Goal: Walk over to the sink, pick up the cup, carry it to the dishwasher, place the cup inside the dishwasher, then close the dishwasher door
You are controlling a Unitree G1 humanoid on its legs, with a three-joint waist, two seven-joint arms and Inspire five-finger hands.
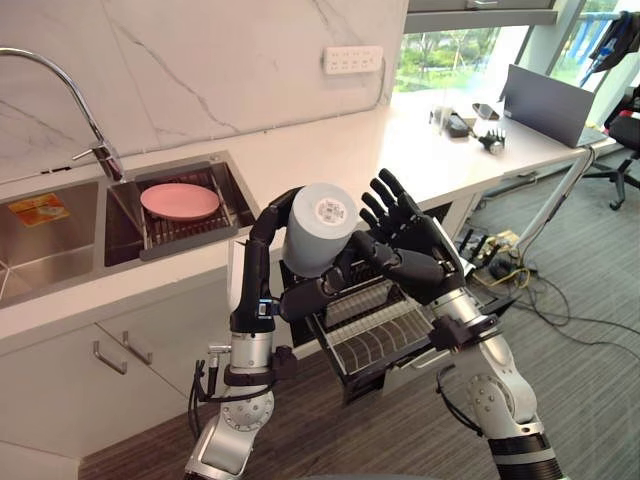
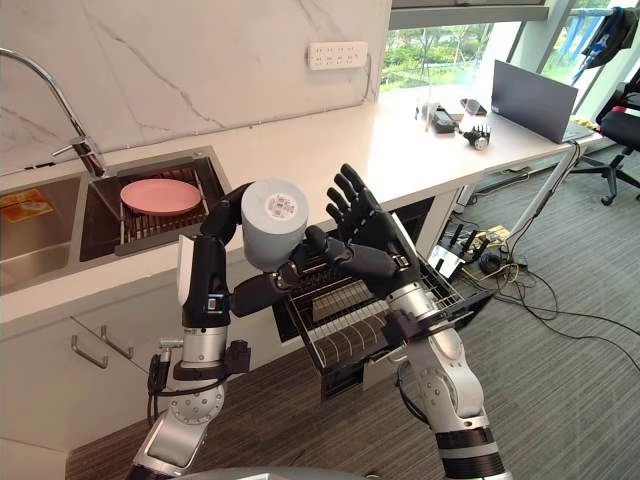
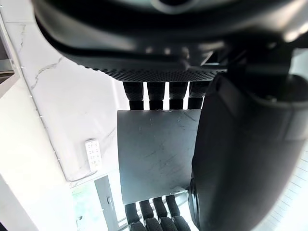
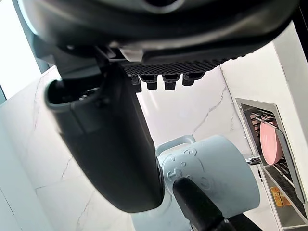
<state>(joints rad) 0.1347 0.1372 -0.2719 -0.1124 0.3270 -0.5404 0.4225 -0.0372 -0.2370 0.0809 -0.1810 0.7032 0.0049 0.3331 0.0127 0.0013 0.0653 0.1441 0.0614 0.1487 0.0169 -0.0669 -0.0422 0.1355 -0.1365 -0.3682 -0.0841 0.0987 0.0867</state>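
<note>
Cup [image 1: 320, 228] sits in my left hand [image 1: 264, 236], fingers curled round it. My right hand [image 1: 412, 236] stands just beside it, fingers straight, spread. Dishwasher rack [image 1: 375, 335] lies below both.

Dishwasher rack [image 1: 372, 335] pulled out below, open from above; counter [image 1: 330, 150] edge close behind; right hand [image 1: 410, 235] crowds cup [image 1: 320, 225].

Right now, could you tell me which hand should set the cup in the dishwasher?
Left: the left hand grips the cup above the open dishwasher rack; the right hand is open beside it.
</note>
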